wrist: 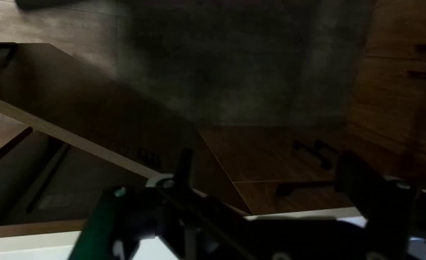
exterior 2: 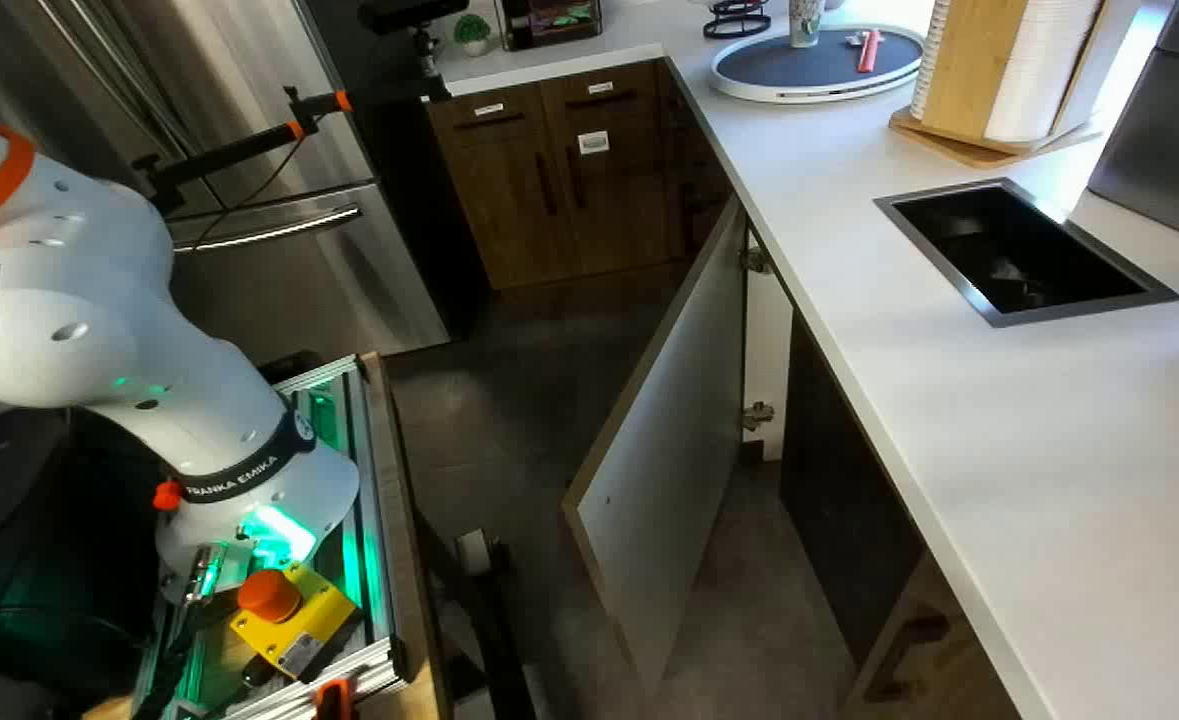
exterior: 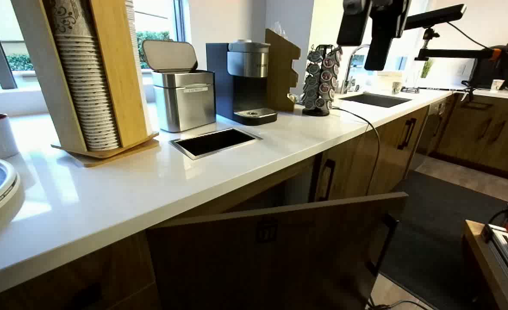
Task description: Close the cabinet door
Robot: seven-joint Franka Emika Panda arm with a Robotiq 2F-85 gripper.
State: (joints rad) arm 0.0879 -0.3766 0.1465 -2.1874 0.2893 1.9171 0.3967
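Pincer point(wrist: 267, 162) is hanging clear, jaws apart; cabinet door point(exterior 2: 674, 430) is standing open, hinged beneath the table point(exterior 2: 1049, 470). Approach is seemingly underway; closing is requiring an inward push on the door's outer face.

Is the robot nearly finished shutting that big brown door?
Not nearly, it seems. Done: nothing obvious; the cabinet door stands open in both exterior views. In hand: no grip; the end effector is open and empty in the wrist view. Left: probably a push, swinging the door on its hinges until it sits shut under the counter.
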